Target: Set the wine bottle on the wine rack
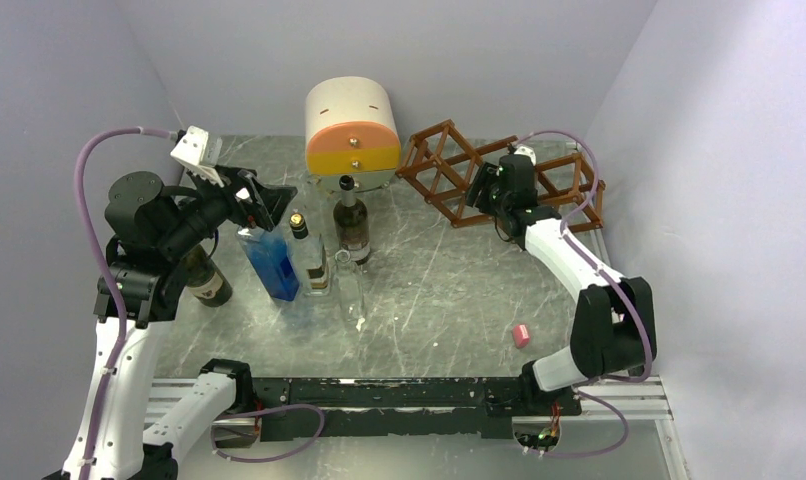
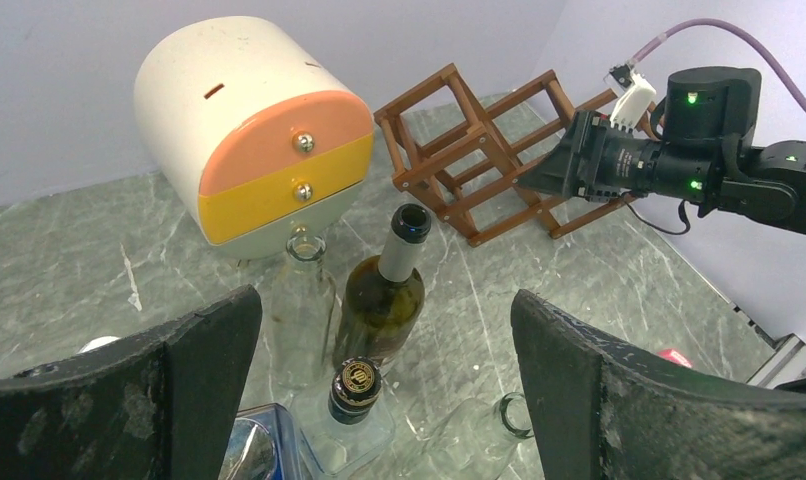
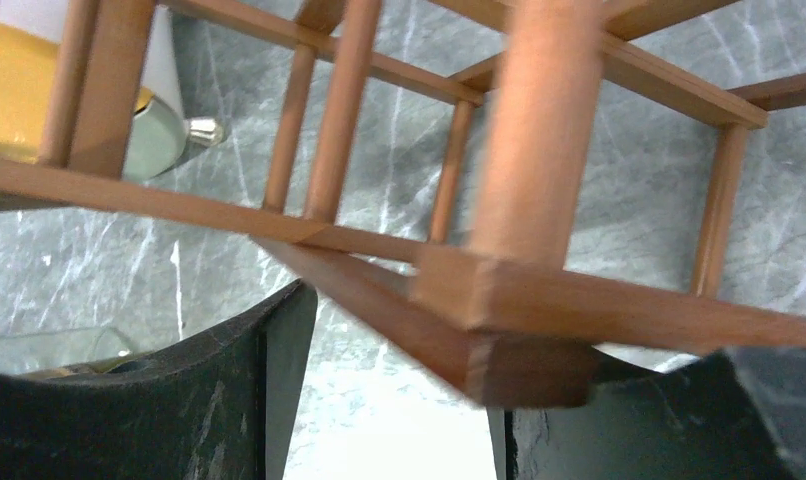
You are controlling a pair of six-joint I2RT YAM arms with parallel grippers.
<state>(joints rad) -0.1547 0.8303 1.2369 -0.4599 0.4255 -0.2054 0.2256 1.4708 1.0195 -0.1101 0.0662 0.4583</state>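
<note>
Wooden wine rack (image 3: 539,150) corner sits beside the half-open right gripper (image 3: 399,390).

No legible text — anywhere

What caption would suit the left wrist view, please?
Open left hand facing the wine bottle; right hand at the wine rack.

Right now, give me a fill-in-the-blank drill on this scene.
1. The right hand has a corner of the wooden ___ beside its fingers.
2. The left hand holds its jaws wide ___.
3. On the drawer cabinet, the orange drawer sits above a ___ one.
4. The wine bottle in front of that cabinet stands ___.
Missing words: wine rack; open; yellow; upright.
</note>
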